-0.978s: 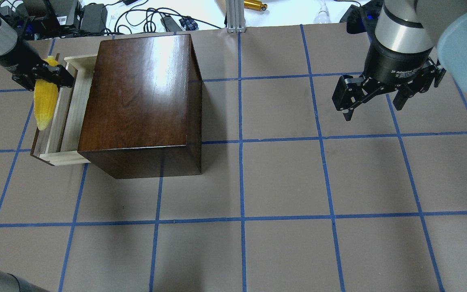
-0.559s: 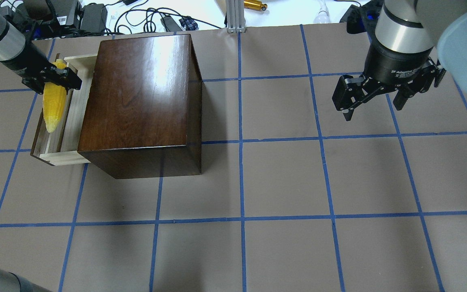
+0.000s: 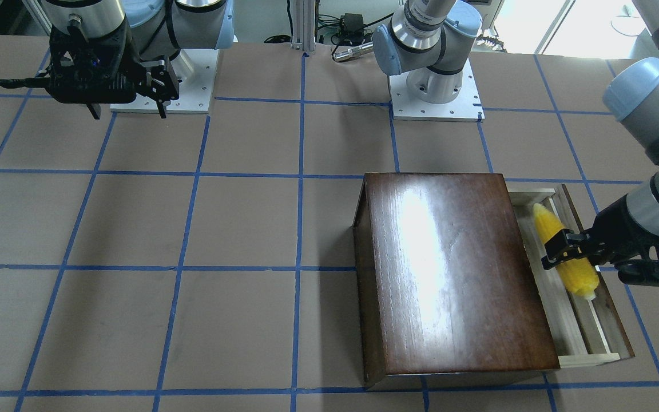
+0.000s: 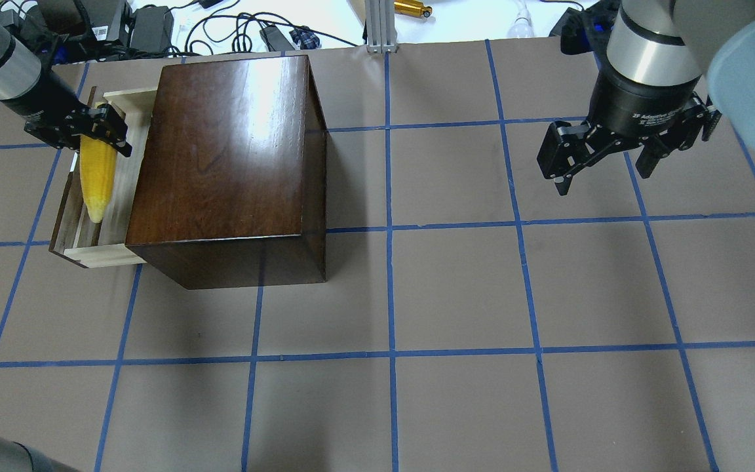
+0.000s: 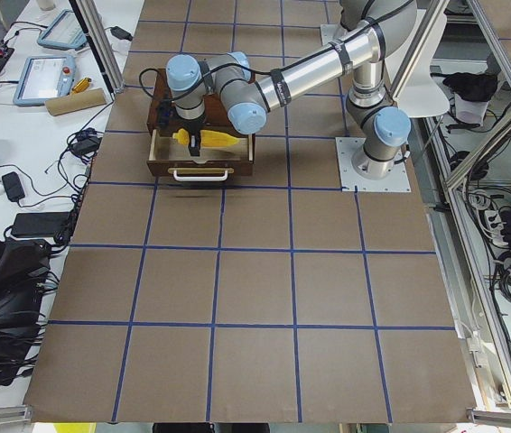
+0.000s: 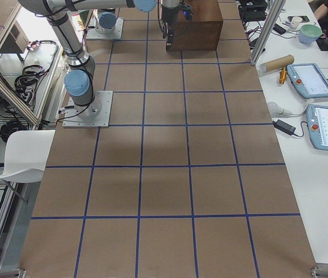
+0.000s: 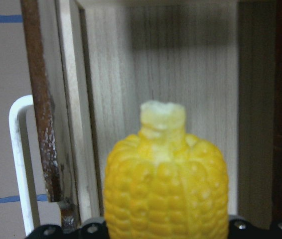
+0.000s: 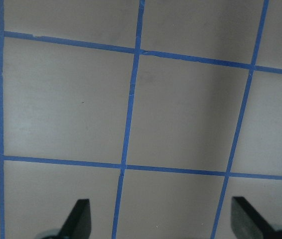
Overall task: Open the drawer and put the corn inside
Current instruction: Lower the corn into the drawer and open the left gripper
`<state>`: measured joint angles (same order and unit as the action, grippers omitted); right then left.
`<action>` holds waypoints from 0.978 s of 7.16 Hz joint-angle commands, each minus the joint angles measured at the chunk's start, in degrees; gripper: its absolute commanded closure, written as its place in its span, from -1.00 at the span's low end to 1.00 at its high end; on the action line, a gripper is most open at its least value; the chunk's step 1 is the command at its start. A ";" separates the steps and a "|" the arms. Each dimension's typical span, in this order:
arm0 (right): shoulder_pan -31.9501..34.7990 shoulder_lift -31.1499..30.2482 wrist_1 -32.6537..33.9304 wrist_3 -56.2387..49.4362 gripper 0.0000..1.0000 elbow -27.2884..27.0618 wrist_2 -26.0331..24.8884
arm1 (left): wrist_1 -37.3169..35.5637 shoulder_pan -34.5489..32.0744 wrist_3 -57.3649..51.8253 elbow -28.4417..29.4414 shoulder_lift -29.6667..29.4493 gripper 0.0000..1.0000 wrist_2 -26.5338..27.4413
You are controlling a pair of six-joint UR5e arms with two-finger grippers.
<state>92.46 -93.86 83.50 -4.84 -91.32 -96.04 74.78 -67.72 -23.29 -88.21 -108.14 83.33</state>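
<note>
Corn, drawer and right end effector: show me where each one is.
corn (image 4: pixel 98 178), overhead exterior view, middle of the cob.
drawer (image 3: pixel 590 359), exterior front-facing view, pale end wall.
right end effector (image 4: pixel 601 182), overhead exterior view, midway between its fingertips.

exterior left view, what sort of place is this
Most likely a robotics lab workcell: a robot arm bolted to a table taped in a blue grid, teach pendants and cables on the side bench, and an aluminium post at the edge.
</note>
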 commanded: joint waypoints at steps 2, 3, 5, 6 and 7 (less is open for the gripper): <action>0.00 -0.01 0.00 0.00 -1.00 0.00 0.06 | 0.01 0.04 -0.09 0.32 0.21 -1.00 0.52; 0.00 -0.01 0.00 0.00 -1.00 0.00 0.06 | 0.54 0.04 0.08 0.50 1.17 -1.00 0.52; 0.00 0.08 0.00 0.00 -1.00 0.00 -0.03 | 3.07 -1.36 6.18 0.85 5.20 -1.00 0.44; 0.00 -0.01 0.00 0.00 -1.00 0.00 -0.03 | 5.70 -3.37 10.06 1.63 8.01 -1.00 0.52; 0.00 -0.01 0.00 0.00 -1.00 0.00 0.06 | 11.21 -5.74 13.93 3.38 9.95 -1.00 0.70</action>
<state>92.46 -93.84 83.50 -4.83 -91.32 -96.04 80.82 -70.93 -14.11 -86.43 -100.89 83.88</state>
